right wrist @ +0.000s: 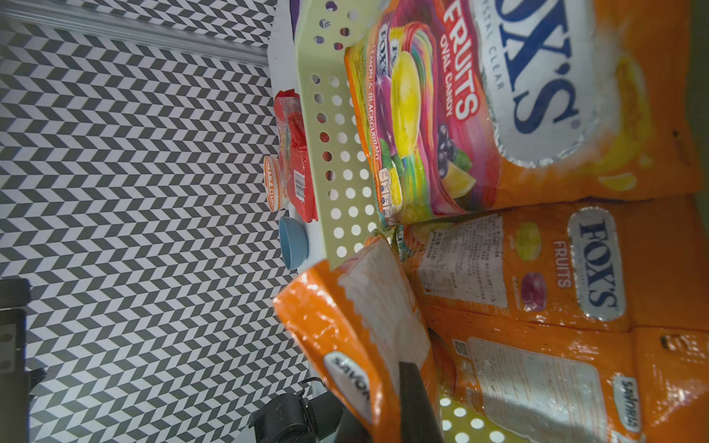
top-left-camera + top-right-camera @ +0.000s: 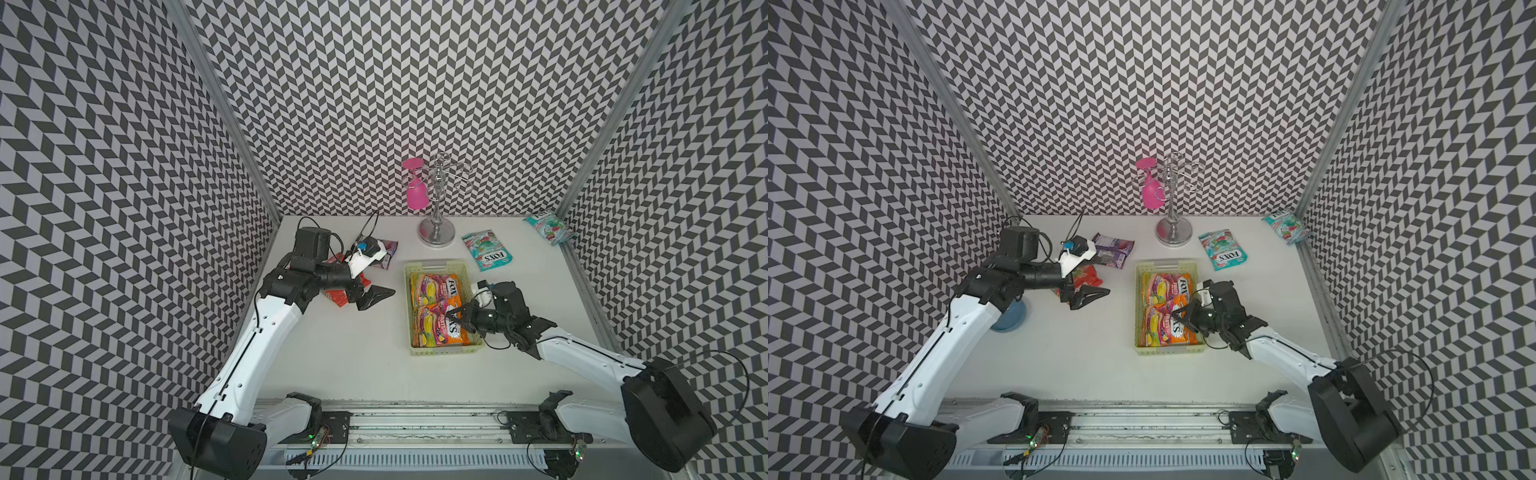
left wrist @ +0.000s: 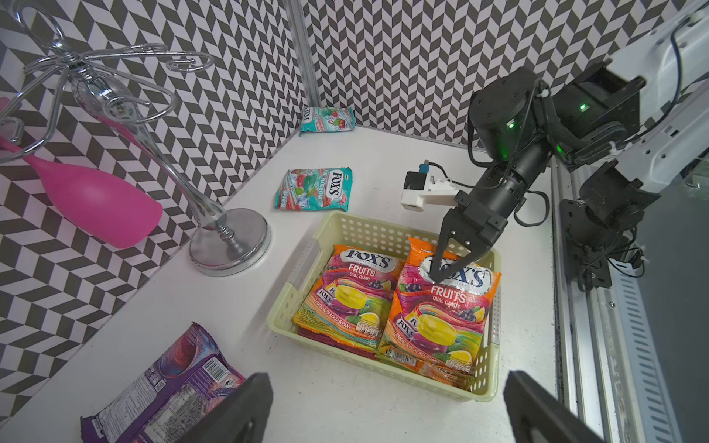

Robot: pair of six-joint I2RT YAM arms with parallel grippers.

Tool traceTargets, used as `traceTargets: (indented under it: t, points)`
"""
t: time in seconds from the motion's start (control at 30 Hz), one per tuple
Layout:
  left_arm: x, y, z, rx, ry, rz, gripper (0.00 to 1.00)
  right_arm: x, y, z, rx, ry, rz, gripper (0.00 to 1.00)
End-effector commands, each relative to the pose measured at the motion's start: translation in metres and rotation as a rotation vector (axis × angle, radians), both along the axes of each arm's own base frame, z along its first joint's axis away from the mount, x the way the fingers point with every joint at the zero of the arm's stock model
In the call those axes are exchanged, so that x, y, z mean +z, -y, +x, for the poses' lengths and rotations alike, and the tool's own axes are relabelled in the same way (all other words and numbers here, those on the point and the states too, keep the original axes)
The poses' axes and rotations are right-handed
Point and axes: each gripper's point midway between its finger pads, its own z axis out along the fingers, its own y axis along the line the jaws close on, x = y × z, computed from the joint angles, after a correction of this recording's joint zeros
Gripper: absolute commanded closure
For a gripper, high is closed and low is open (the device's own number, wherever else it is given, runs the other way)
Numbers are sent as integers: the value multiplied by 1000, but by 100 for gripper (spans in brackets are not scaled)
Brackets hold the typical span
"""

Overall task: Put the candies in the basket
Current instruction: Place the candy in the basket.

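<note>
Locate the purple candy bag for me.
In both top views the purple candy bag lies on the table at the robot's left rear, beside the red bag, left of the basket.

Both arms share one build. The left arm [image 2: 266, 332] and right arm [image 2: 582, 349] have glossy white shell links dotted with small dark screw holes, joined by matte black joint housings [image 2: 665, 409]. Thin black cables [image 2: 742, 374] loop out of the big housings and run along the shells. Each wrist carries a white camera mount [image 3: 422, 193] with a black lens block and a blue plug. The left end effector [image 2: 376, 299] and right end effector [image 3: 435, 277] have black, tapering triangular fingers — screw heads show on the right one's plates. Green lights [image 3: 510, 124] glow in the right arm's joints.
</note>
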Motion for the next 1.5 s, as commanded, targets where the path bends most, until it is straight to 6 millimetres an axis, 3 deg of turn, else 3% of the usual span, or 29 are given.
traceTargets:
  t: [0.0,0.17,0.27,0.33,0.37,0.63,0.93,1.0,1.07,1.13,1.33,1.47]
  points:
    - [0,2,0,-15,-5,-20,1,5,-6,-3,53,27,17,99]
    - [2,2,4,-9,-15,-20,1,-5,-2,-3,91,20,-61,86]
    - [-1,3,3,-14,-17,-22,1,2,-1,-5,93,-33,-87,86]
    - [-3,2,5,-8,-20,-16,1,4,17,15,83,135,-272,47]
    - [-2,2,5,-6,-21,-15,1,8,22,18,72,155,-308,41]
    - [-1,2,8,-3,-22,-14,1,2,40,19,73,175,-439,43]
    - [-1,2,8,-2,-26,-16,1,-11,32,4,123,144,-414,78]
    - [-2,2,7,-6,-26,-19,1,-15,32,-1,149,137,-427,82]
    - [-3,3,8,-5,-29,-18,1,-20,38,-5,171,130,-474,80]
    - [-2,2,8,-4,-28,-17,1,-17,46,-3,164,145,-528,72]
    - [-4,3,8,-7,-31,-17,1,23,54,13,146,246,-602,55]
    - [-2,2,6,-8,-29,-19,1,42,47,21,162,319,-591,55]
